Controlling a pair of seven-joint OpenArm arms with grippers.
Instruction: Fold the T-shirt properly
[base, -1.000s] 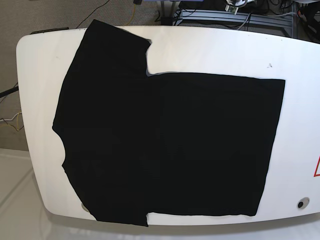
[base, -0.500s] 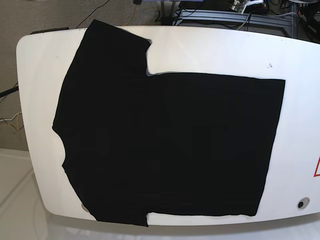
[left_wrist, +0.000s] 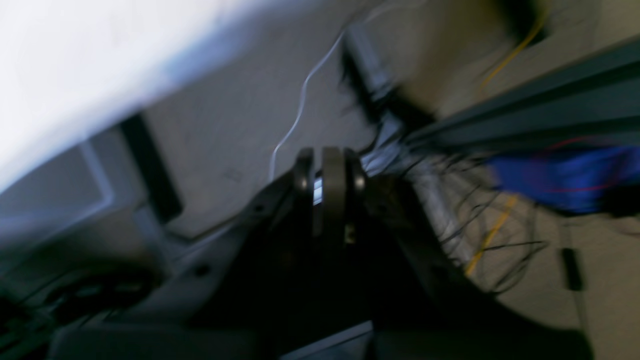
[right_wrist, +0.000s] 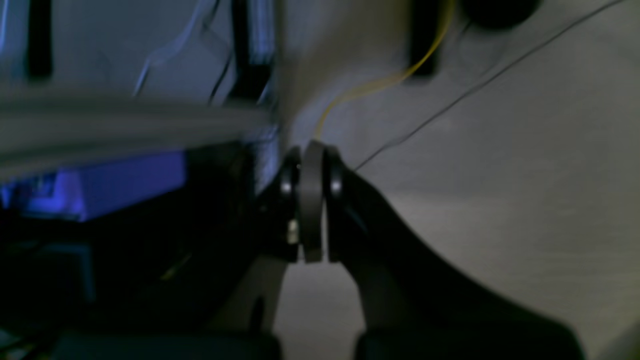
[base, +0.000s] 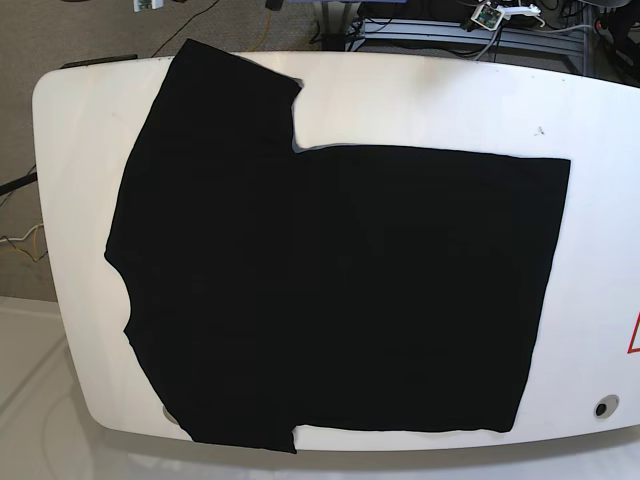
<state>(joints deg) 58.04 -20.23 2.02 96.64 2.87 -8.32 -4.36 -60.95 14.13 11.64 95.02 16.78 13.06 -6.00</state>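
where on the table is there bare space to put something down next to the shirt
Bare white table runs along the far edge, between the upper sleeve and the body's top edge. A second strip lies right of the T-shirt, by the red mark and small round hole. A narrower strip runs down the left edge. The middle and near edge are covered.

right gripper (right_wrist: 311, 200) pressed shut with nothing between its jaws, blurred, hanging over grey floor (right_wrist: 500, 200), a yellow cable (right_wrist: 380, 82) and thin dark wire (right_wrist: 475, 85) beyond, blue shape (right_wrist: 125, 182) at left
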